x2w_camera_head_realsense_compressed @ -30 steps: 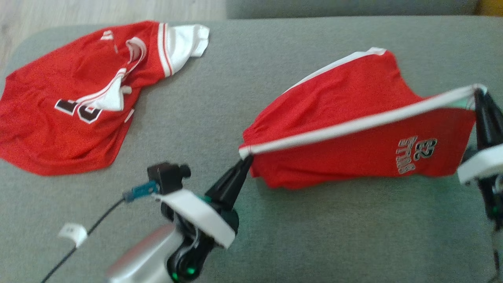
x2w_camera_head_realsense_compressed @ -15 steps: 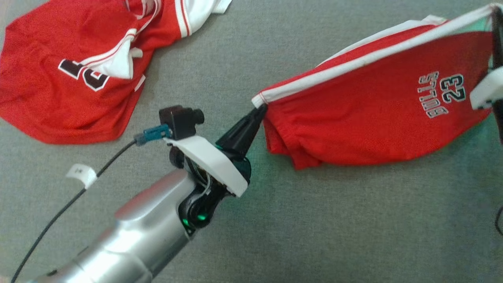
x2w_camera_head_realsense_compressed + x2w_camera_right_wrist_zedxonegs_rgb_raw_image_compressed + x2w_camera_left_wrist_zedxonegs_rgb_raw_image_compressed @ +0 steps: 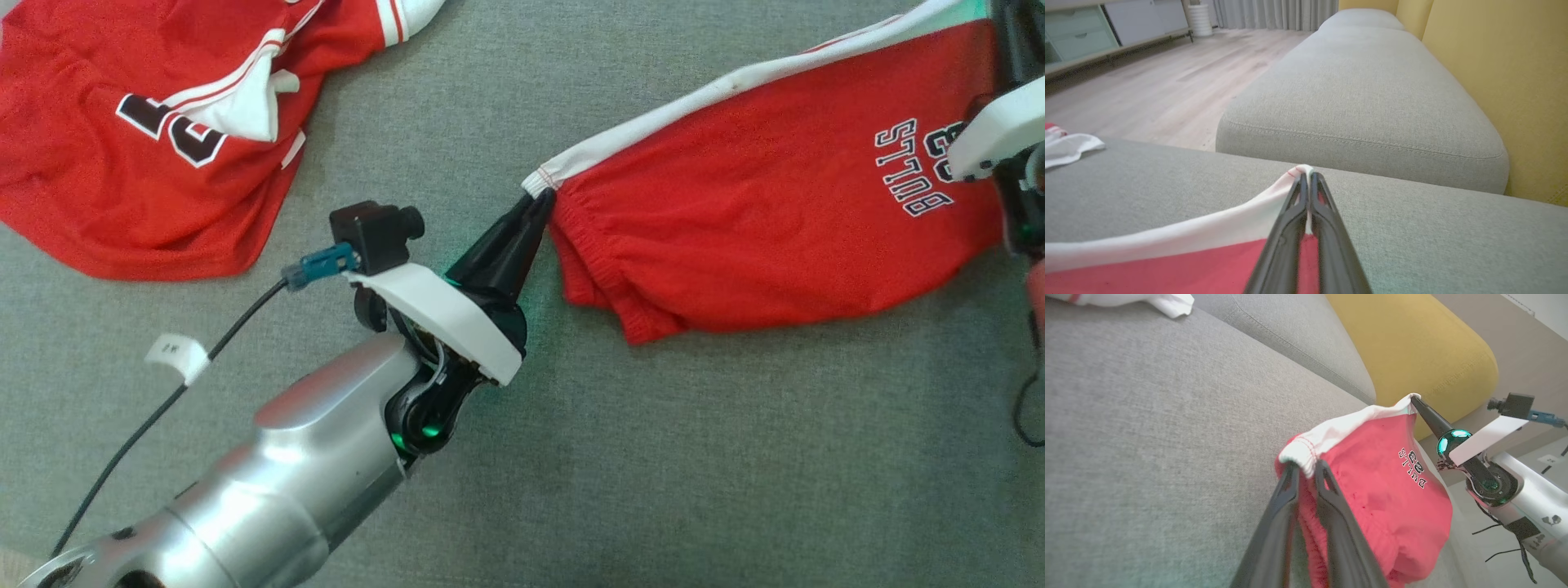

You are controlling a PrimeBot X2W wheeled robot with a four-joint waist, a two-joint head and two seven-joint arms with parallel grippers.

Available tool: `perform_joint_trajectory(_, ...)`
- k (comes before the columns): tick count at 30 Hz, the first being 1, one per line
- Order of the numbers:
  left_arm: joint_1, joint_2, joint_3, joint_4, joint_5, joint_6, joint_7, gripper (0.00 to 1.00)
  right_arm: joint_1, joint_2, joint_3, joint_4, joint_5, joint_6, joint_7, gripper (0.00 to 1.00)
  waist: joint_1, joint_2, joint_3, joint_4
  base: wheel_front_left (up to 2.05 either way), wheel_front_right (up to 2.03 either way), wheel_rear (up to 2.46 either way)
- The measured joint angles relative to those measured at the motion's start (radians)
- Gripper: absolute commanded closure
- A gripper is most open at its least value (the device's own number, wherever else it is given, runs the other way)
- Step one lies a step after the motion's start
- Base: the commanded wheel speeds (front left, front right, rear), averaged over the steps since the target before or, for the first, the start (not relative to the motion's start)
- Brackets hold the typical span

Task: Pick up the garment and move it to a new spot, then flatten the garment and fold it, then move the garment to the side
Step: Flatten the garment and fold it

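Relocation step: holding shorts (image 3: 759,220) over sofa seat (image 3: 653,449), white trim (image 3: 653,131) stretched between left fingers (image 3: 510,241) and right fingers (image 3: 1327,232), both clamped on it. Next: lower evenly onto sofa seat, keeping trim taut.

red jersey (image 3: 98,188) crumpled on grey cushion (image 3: 653,457) | yellow backrest (image 3: 1412,347) | wood floor (image 3: 1147,94)

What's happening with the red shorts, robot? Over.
Left hand shut on red shorts. Right hand shut on them too. Stretched between, over the sofa. Jersey lies apart.
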Motion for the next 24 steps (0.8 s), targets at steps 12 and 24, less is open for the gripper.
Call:
perform_joint_trajectory(12, 0.092, -0.021, 0.222, 0.061, 0.283, 0.024, -0.076, 0.0, 0.104, 0.005, 0.08, 0.024, 0.175, 0.0, -0.151, 0.0, -0.0003, 0.0, -0.058, 0.001, 0.0, 0.0, 0.0)
perform_joint_trajectory(24, 0.586, -0.158, 0.614, -0.345, 1.024, 0.198, -0.083, 0.0, 0.24, -0.011, -0.038, 0.028, 0.291, 0.0, -0.084, 0.0, -0.0003, 0.0, -0.103, 0.069, 0.0, 0.0, 0.0)
